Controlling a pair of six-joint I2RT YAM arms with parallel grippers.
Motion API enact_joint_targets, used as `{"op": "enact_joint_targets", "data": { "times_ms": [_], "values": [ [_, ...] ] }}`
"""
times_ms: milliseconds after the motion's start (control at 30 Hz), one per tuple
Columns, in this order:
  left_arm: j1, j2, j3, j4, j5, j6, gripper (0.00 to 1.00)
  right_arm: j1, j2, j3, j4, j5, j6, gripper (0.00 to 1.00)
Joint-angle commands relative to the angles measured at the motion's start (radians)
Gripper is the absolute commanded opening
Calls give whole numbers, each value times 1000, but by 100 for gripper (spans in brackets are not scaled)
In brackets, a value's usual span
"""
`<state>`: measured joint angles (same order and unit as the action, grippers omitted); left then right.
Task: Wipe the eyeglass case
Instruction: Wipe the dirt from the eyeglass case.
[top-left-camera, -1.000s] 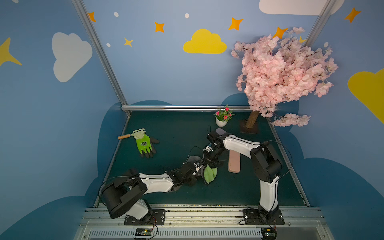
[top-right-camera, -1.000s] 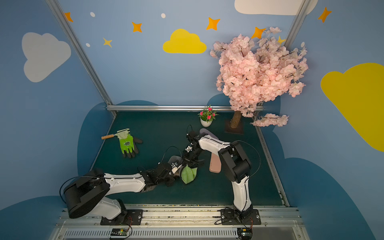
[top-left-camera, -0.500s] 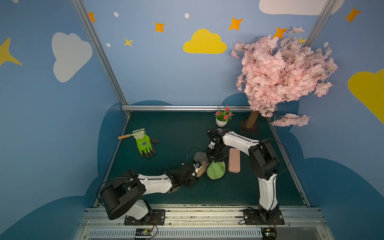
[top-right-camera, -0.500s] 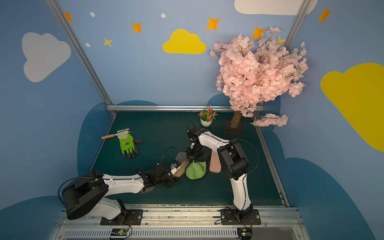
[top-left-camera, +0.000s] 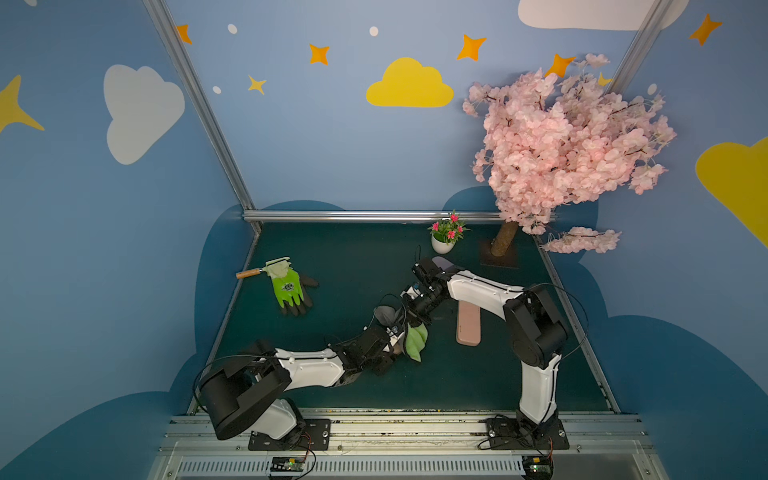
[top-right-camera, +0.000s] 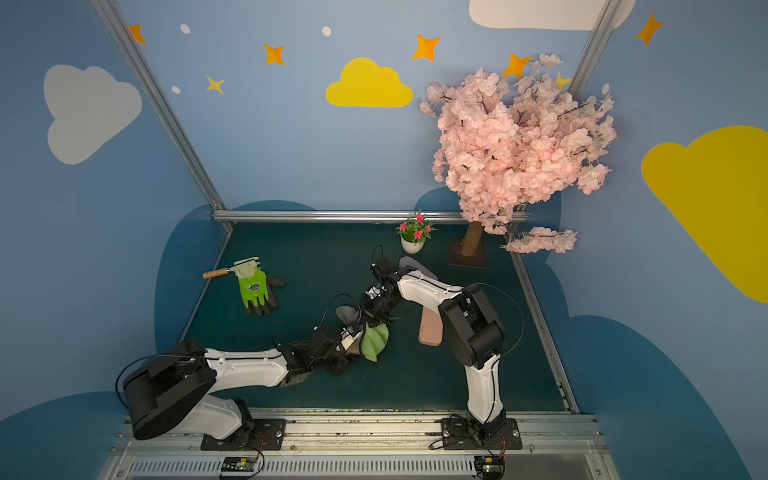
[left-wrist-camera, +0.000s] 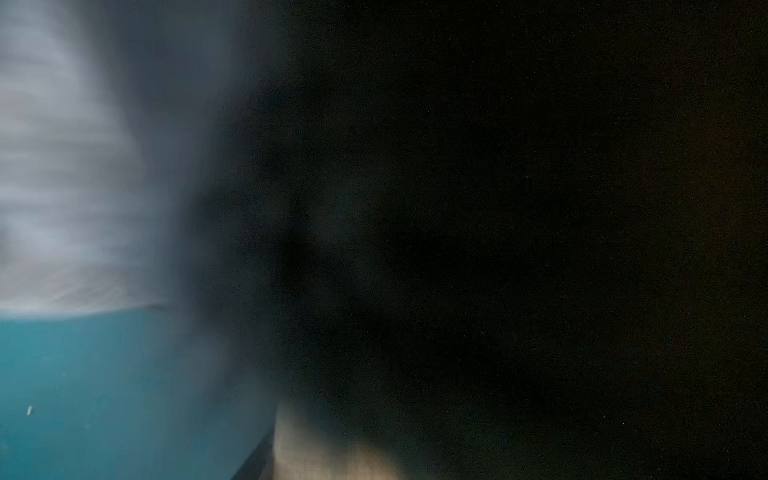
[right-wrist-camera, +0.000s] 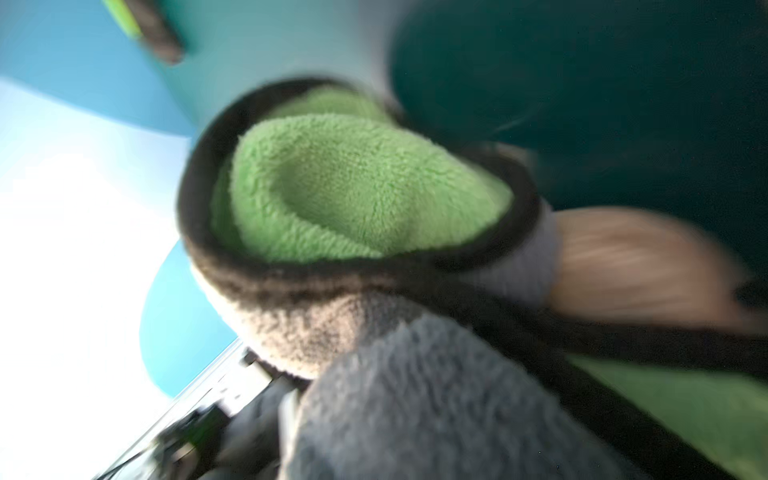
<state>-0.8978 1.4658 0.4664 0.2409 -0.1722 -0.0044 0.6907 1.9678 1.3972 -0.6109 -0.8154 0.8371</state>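
My left gripper is shut on the eyeglass case, tan with a grey end, and holds it just above the mat at mid-table; in the left wrist view only a tan edge of the case shows, with the mat and a pale grey blur at the left; the rest is dark. From the back, my right gripper is shut on a green cloth with a dark hem and a grey back. The cloth hangs against the case's right side. In the right wrist view the cloth fills the middle and the case lies beside it. Both top views show the pair, with the cloth against the case.
A pink oblong case lies on the green mat just right of the grippers. A green work glove and a wooden-handled tool lie at the left. A small flower pot and a pink blossom tree stand at the back.
Half a second ago the cloth lay spread lower right of the case with the right gripper farther right. Now the right gripper has come left again and the cloth hangs bunched against the case.
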Motion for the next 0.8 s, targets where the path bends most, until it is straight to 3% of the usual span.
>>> {"op": "enact_joint_targets", "data": {
  "times_ms": [0, 133, 200, 300, 367, 433, 500, 600, 767],
  "values": [
    [-2, 16, 2, 7, 13, 7, 8, 40, -26, -31, 156, -145, 140, 0],
    [-3, 1, -9, 6, 3, 4, 8, -6, 42, -225, 422, -178, 294, 0],
    [-1, -5, -11, 5, 0, 4, 8, -35, 72, -275, 430, -175, 265, 0],
    [-1, -4, -11, 7, 2, 2, 8, -107, 108, -222, 92, -36, 11, 0],
    [1, -2, -11, 9, 2, 2, 8, -152, 127, -152, -135, 181, -145, 0],
    [1, -6, -10, 6, -1, 1, 8, -176, 129, -111, -237, 365, -211, 0],
    [0, -13, -15, 2, -4, -1, 8, -190, 125, -88, -268, 425, -229, 0],
    [2, -17, -18, 1, -7, -6, 8, -149, 87, -49, -238, 323, -226, 0],
    [4, 3, -3, -5, -1, -2, 8, 38, 41, 71, -184, 128, -124, 0]
  ]
}}
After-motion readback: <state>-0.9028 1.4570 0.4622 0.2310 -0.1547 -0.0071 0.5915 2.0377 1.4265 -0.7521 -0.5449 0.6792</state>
